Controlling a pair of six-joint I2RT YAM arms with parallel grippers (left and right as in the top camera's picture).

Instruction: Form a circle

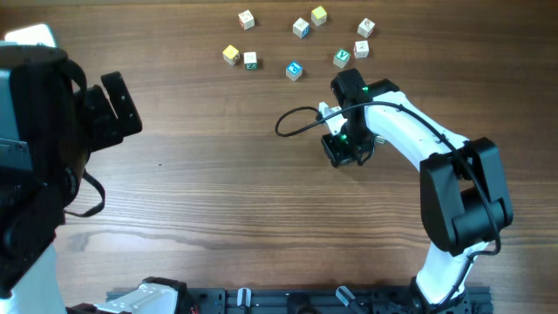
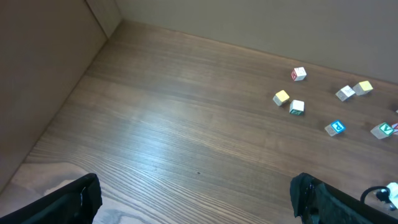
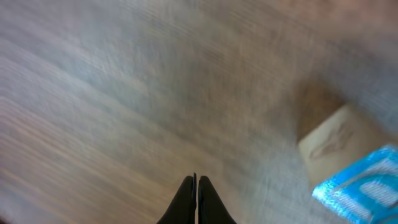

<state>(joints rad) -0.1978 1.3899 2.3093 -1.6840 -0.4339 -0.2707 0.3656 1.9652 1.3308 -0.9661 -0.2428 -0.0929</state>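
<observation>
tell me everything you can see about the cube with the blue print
The blue-print cube is a tiny pale wooden block with bright blue lettering on its top face. It sits flat on the wooden table, slightly askew, at the robot-side edge of a loose scatter of similar cubes, touching none. The shut right gripper is beside it, apart.

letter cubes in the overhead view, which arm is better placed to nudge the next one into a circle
Probably right. The right gripper, shut, sits close beside the blue-printed cube; the left gripper, open, hangs far from the letter cubes.
</observation>
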